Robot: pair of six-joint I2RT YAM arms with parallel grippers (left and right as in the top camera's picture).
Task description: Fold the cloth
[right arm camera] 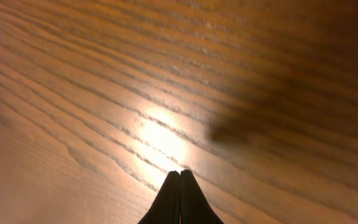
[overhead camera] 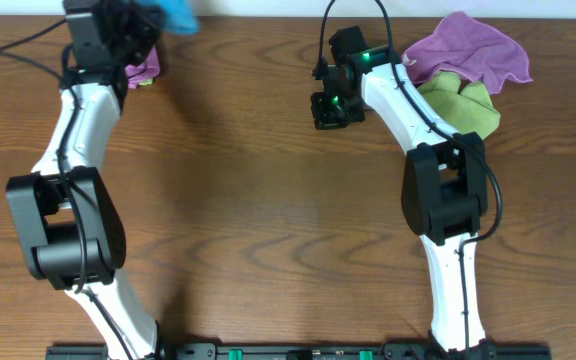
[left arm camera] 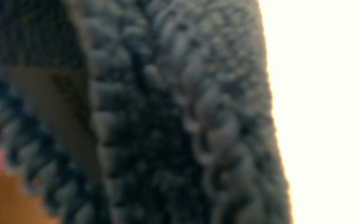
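The sky-blue cloth [overhead camera: 179,14] hangs from my left gripper above the table's far left edge, partly cut off by the frame. My left gripper [overhead camera: 151,20] is right against it. In the left wrist view the cloth's looped pile [left arm camera: 179,118] fills the picture, dark and blurred, and hides the fingers; the gripper is shut on it. My right gripper [overhead camera: 332,110] hovers over bare wood near the far middle. In the right wrist view its fingertips [right arm camera: 179,172] are pressed together with nothing between them.
A purple cloth [overhead camera: 144,68] lies just below the left gripper. Another purple cloth [overhead camera: 468,50] sits at the far right with a yellow-green cloth [overhead camera: 463,105] beside it, close to the right arm. The wooden table [overhead camera: 268,220] spreads between the arms.
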